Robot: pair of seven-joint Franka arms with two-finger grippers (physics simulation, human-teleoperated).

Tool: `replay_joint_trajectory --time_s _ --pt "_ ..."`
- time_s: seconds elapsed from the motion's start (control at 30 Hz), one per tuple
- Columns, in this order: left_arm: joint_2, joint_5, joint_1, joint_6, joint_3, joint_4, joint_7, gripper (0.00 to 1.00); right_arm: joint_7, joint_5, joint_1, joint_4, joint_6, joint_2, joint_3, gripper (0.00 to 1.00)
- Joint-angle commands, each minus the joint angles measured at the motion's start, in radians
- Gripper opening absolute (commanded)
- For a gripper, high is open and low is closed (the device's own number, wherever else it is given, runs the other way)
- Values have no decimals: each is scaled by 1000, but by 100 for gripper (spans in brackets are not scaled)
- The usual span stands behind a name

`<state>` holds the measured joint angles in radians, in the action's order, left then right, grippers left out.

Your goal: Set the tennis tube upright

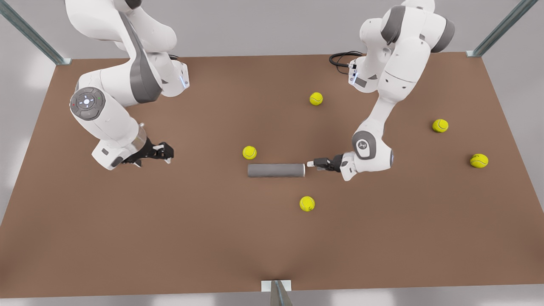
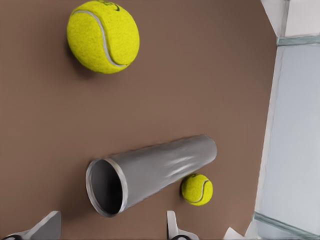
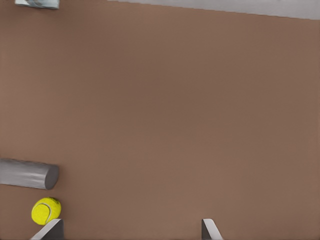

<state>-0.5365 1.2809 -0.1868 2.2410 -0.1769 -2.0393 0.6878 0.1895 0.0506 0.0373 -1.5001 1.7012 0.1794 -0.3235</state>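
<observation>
The tennis tube [image 1: 276, 170] lies flat on the brown table [image 1: 212, 238], a slim grey cylinder with its silvery rim toward the front view's right. My left gripper [image 1: 312, 163] hovers low just off that rim, apart from it. In the left wrist view the tube [image 2: 155, 172] shows its open mouth, and the left gripper [image 2: 110, 235] is open with nothing between its fingers [image 2: 47, 227]. My right gripper [image 1: 168, 155] waits open at the front view's left, well away from the tube. From its wrist view the right gripper [image 3: 130, 235] sees the tube's closed end [image 3: 30, 173].
Several yellow-green tennis balls lie scattered: one [image 1: 249, 152] touching distance behind the tube's closed end, one [image 1: 307, 203] in front of the tube, one [image 1: 316, 98] farther back, two [image 1: 440, 126] [image 1: 479, 160] at the front view's right. A black cable [image 1: 342, 59] loops at the back.
</observation>
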Motion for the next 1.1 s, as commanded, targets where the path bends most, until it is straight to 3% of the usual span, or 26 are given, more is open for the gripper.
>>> replay_joint_trajectory --time_s 0.0,0.1,0.97,1.03,1.07 --pt "-3 54 0 0 -6 2 2 100 2 0 -7 3 0 0 0 100" --pt "-31 63 -2 0 -35 17 2 100 -5 54 -14 32 -64 0 -5 100" --pt "-126 146 -54 9 -76 68 33 100 -2 48 1 49 -67 14 -2 100" --pt "-128 146 -57 9 -78 70 35 94 -2 48 1 47 -67 15 -2 100" --pt "-129 146 -60 9 -78 70 33 82 -1 48 -2 47 -66 15 -2 100"
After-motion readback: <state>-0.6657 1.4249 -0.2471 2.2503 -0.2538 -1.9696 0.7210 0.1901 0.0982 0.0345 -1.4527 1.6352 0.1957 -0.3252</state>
